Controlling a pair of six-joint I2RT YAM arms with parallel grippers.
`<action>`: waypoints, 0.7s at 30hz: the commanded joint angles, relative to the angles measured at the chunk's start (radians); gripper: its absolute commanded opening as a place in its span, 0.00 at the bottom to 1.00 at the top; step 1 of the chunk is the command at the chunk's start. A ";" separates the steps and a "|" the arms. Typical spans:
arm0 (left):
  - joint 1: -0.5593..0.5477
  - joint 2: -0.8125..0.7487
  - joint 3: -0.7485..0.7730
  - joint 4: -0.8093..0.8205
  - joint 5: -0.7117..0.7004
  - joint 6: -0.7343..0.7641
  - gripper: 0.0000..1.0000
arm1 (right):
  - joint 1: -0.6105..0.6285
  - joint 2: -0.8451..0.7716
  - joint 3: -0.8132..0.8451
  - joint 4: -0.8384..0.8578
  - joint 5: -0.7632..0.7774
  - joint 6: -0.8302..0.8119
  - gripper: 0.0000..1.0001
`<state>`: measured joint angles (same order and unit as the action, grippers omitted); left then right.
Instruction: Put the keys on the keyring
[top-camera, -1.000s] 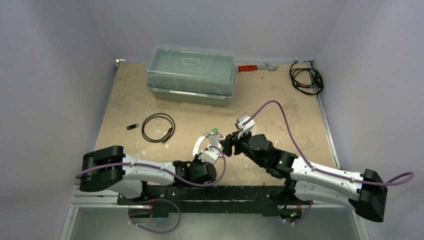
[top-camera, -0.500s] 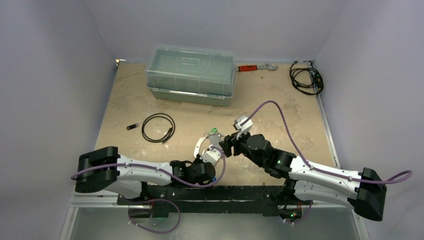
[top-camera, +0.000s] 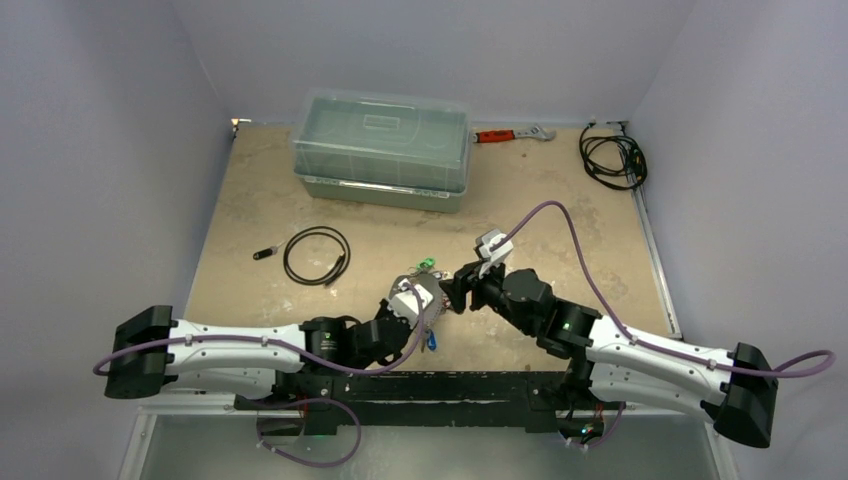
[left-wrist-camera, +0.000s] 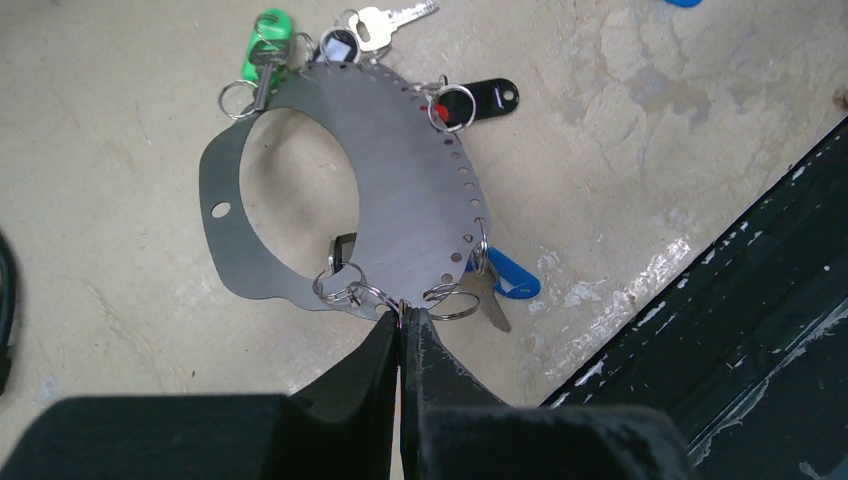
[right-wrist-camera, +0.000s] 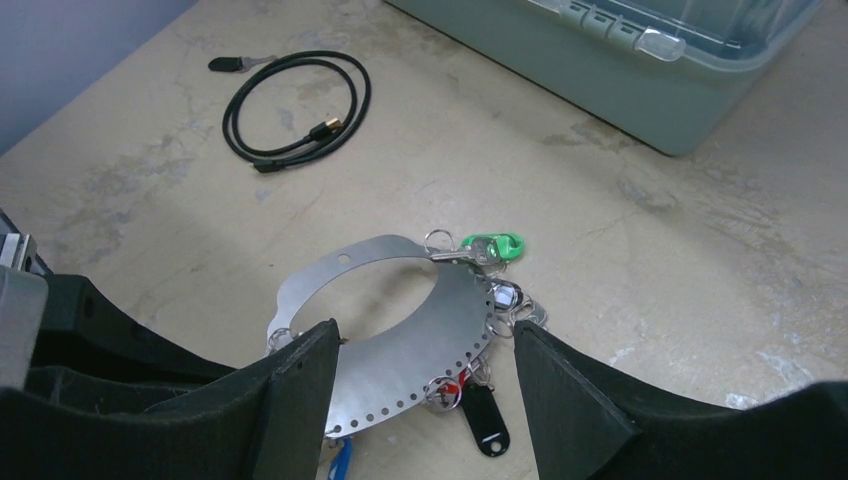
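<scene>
The keyring (left-wrist-camera: 400, 200), a wide flat silver ring with small holes along its rim, lies tilted over the table. Keys hang from it by small split rings: a green tag (left-wrist-camera: 265, 45), a silver key (left-wrist-camera: 385, 22), a black tag (left-wrist-camera: 490, 97) and a blue tag (left-wrist-camera: 505, 275). My left gripper (left-wrist-camera: 403, 320) is shut on a small split ring at the keyring's near rim. My right gripper (right-wrist-camera: 425, 340) is open, and the keyring (right-wrist-camera: 420, 330) is beyond and below its fingers (right-wrist-camera: 300, 390). From above, the left wrist covers most of the ring; the green tag (top-camera: 428, 263) shows.
A lidded green box (top-camera: 382, 148) stands at the back. An orange-handled wrench (top-camera: 510, 134) and a black cable bundle (top-camera: 612, 157) lie at the back right. A thin black cable loop (top-camera: 317, 256) lies to the left. The black base rail (left-wrist-camera: 720, 300) runs close by the keyring.
My left gripper has shut on the split ring. The left arm has stretched out flatter, its elbow swinging out to the left. The right arm has barely moved.
</scene>
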<state>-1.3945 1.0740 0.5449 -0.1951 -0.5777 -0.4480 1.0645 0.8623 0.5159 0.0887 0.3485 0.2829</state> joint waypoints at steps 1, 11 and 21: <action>-0.003 -0.091 0.046 -0.037 -0.038 0.059 0.00 | -0.005 -0.057 0.029 0.052 -0.027 -0.022 0.68; -0.011 -0.230 0.103 -0.016 -0.026 0.267 0.00 | -0.005 -0.148 -0.003 0.166 -0.204 -0.086 0.68; -0.018 -0.344 0.011 0.280 0.093 0.602 0.00 | -0.005 -0.228 -0.060 0.317 -0.404 -0.210 0.68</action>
<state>-1.4040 0.7811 0.5831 -0.1192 -0.5678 -0.0292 1.0645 0.6659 0.4740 0.2863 0.0566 0.1425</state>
